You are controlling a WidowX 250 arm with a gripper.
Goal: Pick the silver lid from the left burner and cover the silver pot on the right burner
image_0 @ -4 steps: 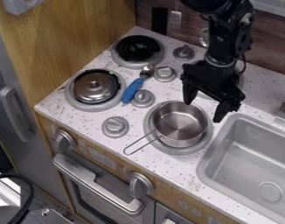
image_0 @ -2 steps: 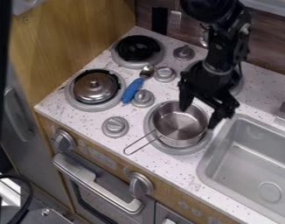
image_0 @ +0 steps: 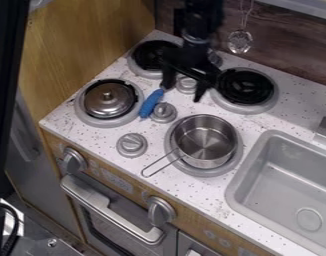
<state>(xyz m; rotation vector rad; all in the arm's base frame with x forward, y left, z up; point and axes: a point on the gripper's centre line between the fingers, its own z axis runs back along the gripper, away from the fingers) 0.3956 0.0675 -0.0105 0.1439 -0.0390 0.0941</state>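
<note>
On near left burner [image_0: 91,117], silver lid [image_0: 108,101] lies knob up. Silver pot [image_0: 207,142] sits on near right burner [image_0: 204,173]. Beyond them I have gripper [image_0: 182,93] hanging between far burners, fingers spread, pointing down, arm [image_0: 200,25] nearly upright.

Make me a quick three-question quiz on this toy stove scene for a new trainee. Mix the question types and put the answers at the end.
1. True or false: the lid is already covering the silver pot.

2. What colour is the utensil handle lying beside the left burner?
A. Red
B. Blue
C. Yellow

3. Fill in the blank with "open" or "closed": the gripper holds nothing, and its fingers are ____.

Key: 1. False; 2. B; 3. open
</note>
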